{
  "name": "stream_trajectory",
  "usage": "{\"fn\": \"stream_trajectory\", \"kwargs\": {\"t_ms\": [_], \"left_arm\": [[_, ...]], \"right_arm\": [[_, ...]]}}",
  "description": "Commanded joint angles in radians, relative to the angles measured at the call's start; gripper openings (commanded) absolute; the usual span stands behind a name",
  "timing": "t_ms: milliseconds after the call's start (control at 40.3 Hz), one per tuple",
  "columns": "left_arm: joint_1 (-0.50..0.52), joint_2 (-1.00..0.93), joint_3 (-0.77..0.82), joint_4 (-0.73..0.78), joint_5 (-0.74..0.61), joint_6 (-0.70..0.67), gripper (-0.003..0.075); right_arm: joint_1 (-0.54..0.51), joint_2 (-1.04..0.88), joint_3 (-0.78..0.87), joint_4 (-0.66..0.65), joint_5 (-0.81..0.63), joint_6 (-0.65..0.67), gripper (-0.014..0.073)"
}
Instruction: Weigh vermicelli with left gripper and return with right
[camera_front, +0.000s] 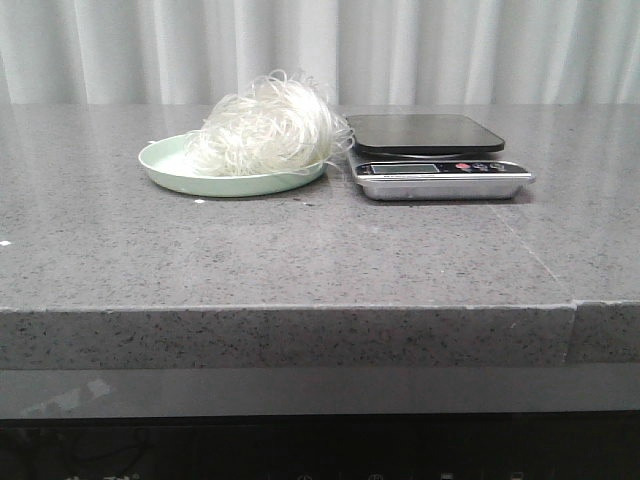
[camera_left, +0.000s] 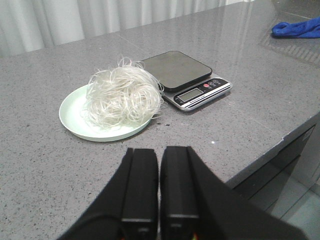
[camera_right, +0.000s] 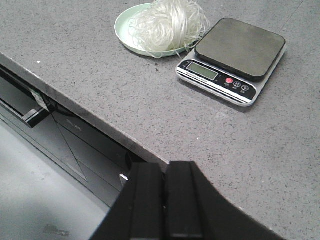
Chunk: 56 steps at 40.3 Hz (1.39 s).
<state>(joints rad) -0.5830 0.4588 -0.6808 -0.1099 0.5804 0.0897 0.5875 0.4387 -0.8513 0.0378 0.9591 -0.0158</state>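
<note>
Front view: fluffy white glassy vermicelli nest (camera_front: 265, 125) on pale green round plate (camera_front: 165, 170), centre-left. Looks light, springy, brittle; pinch thick middle. Left gripper (camera_left: 159, 187) closed, empty. Right gripper (camera_right: 165, 197) closed, empty.

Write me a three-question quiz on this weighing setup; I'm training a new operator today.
1. True or false: the vermicelli already sits on the kitchen scale.
2. What holds the vermicelli? A) pale green plate B) scale platform C) left gripper
3. Fill in: both the left gripper and the right gripper have jaws that are ____.

Key: 1 false; 2 A; 3 shut.
</note>
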Motion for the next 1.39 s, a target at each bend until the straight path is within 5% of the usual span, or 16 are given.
{"fn": "stream_trajectory", "kwargs": {"t_ms": [0,298,868,1365], "left_arm": [[-0.001,0.004,-0.026,-0.014,-0.083,-0.008,0.0155],[0.007,-0.014,-0.019,0.011,-0.089,-0.006,0.0155],[0.523,-0.467,0.441,0.056,-0.225,-0.008,0.0155],[0.504,-0.486,0.654,0.133,-0.443,-0.19,0.0155]], "right_arm": [[-0.004,0.007,-0.022,-0.01,-0.06,0.001,0.0141],[-0.004,0.007,-0.022,-0.01,-0.06,0.001,0.0141],[-0.004,0.007,-0.022,-0.01,-0.059,0.001,0.0141],[-0.004,0.007,-0.022,-0.01,-0.059,0.001,0.0141]]}}
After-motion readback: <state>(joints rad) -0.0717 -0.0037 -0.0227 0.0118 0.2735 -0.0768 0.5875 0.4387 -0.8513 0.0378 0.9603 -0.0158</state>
